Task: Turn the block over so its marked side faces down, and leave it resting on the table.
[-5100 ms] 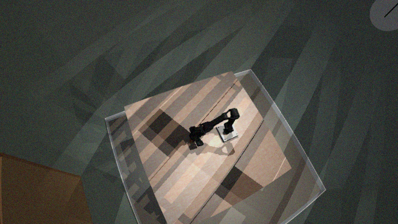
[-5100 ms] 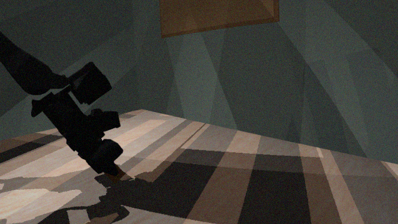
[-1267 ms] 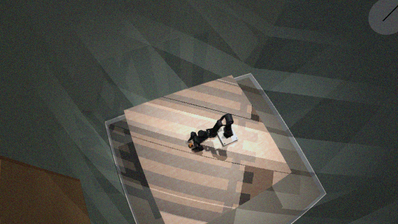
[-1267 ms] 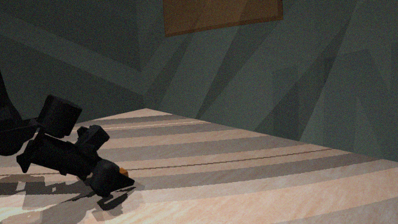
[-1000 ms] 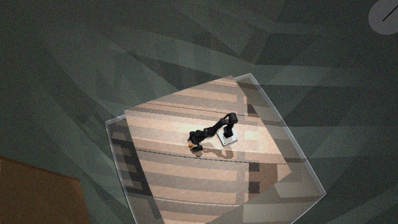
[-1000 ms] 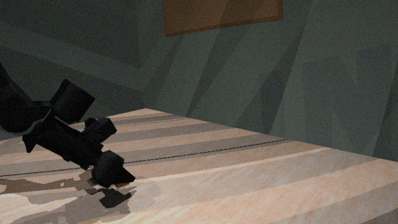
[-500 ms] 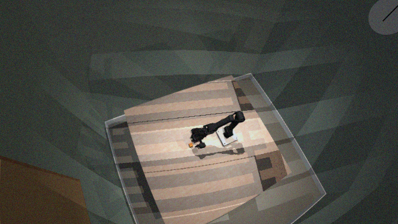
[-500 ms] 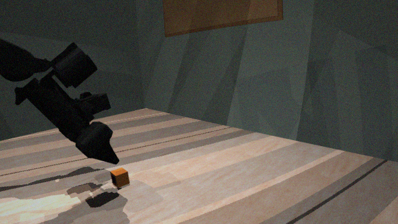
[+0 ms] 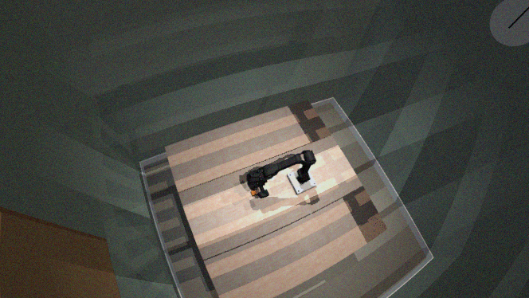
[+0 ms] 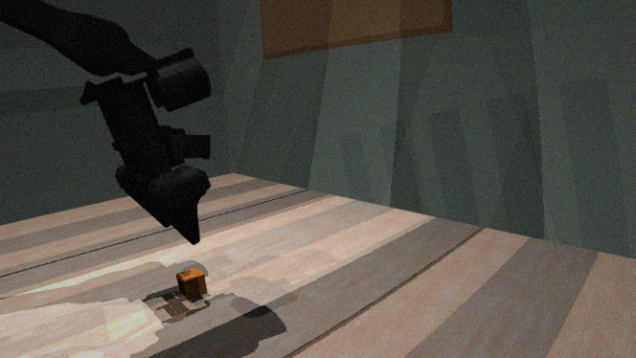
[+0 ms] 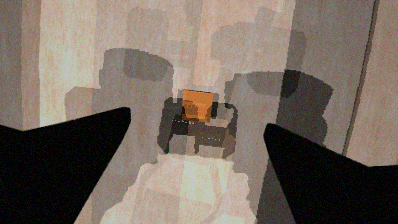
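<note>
The small orange block (image 9: 253,193) (image 10: 193,284) (image 11: 198,104) rests on the striped wooden table (image 9: 239,255) (image 10: 364,249) (image 11: 240,25). In the exterior view its left side looks dark, perhaps the mark. In the wrist view its top is orange with a darker patch at the lower left that may be shadow; its underside is hidden. My gripper (image 9: 257,190) (image 10: 193,241) (image 11: 199,122) is open and empty, pointing down above the block and touching nothing. In the wrist view the block lies centred between the two widely spaced fingers, below them.
The arm's pale base plate (image 9: 295,186) stands on the table, to the right of the block in the top view. Shadows of the arm and gripper fall around the block. A brown panel (image 9: 52,259) (image 10: 359,24) is beyond the table.
</note>
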Robot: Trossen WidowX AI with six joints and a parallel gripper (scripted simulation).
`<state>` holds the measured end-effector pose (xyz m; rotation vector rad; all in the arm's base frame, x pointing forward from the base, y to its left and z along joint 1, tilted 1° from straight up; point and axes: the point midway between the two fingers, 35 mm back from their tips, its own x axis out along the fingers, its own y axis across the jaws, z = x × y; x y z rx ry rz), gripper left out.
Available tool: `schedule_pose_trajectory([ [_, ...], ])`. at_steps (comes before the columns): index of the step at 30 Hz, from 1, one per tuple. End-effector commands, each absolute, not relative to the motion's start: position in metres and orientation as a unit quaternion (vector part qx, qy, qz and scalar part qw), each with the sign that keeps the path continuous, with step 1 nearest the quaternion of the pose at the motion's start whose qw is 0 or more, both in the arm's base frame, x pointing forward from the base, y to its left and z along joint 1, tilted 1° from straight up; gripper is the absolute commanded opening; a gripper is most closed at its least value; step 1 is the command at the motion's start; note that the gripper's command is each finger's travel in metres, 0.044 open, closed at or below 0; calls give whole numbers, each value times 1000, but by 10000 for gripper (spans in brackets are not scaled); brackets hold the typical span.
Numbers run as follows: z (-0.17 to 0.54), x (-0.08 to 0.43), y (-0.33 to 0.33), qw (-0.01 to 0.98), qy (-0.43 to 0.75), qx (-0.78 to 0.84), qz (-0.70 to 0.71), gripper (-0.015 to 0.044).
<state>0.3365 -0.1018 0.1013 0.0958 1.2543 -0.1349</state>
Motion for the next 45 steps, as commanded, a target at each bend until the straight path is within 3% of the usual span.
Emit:
schedule_pose_trajectory([
  [1,103,345,-102,760,645,49,-61,440],
  [6,108,349,-103,721,689,49,-59,440],
  [45,36,351,-103,721,689,49,-59,440],
])
